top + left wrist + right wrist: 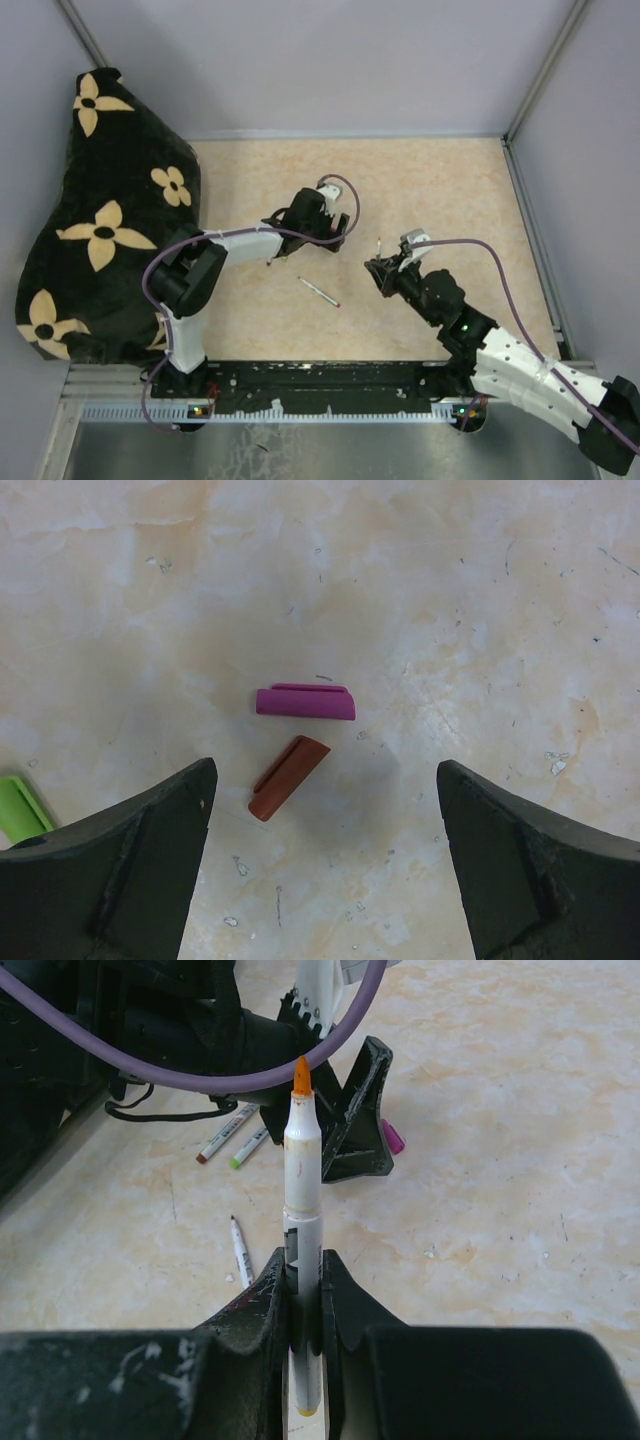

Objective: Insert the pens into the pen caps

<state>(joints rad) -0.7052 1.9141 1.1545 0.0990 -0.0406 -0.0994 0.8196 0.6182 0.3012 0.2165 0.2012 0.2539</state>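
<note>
Pen (302, 1175) (orange tip) pinched in right gripper (303, 1290) | left gripper (325, 810) agape, empty | no legible writing

Mottled beige tabletop (430, 190), plain grey walls (330, 60) behind and beside, black flower-patterned cloth (100, 220), perhaps a bag, at left

left claw (320, 810) spread, right claw (300, 1305) clamped
</note>
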